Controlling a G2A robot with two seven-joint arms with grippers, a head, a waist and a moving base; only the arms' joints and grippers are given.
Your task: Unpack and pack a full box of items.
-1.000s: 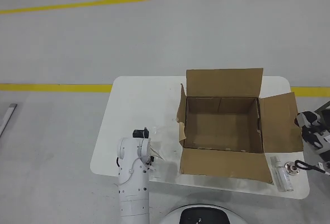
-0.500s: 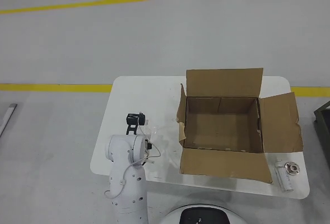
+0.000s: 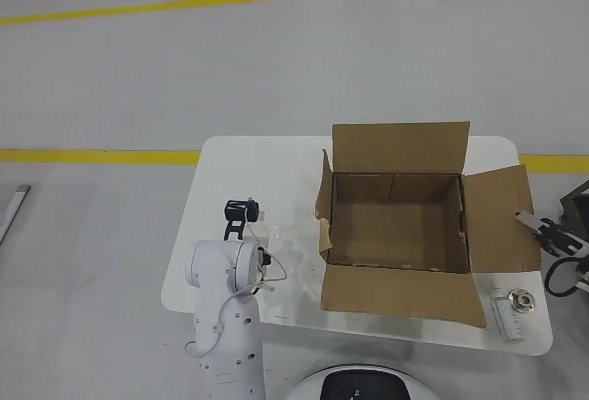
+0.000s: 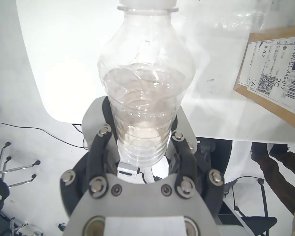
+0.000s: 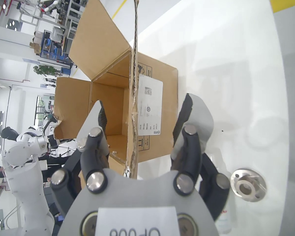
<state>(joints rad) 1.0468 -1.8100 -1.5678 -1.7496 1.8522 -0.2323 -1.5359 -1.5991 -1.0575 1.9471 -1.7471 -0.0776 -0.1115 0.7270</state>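
While the left gripper [image 4: 141, 124] is clamping its fingers [image 4: 99, 148] on the ribbed lower body of the clear bottle [image 4: 145, 74], the bottle's neck is pointing away from the wrist over the white table [image 3: 244, 170], left of centre in the top view; the open cardboard box [image 3: 399, 290] is sitting at centre right; the right gripper [image 5: 143, 106] is hovering at the right edge beside the box's right flap, fingers spread apart, holding nothing; a metal flange [image 3: 520, 297] is lying at lower right.
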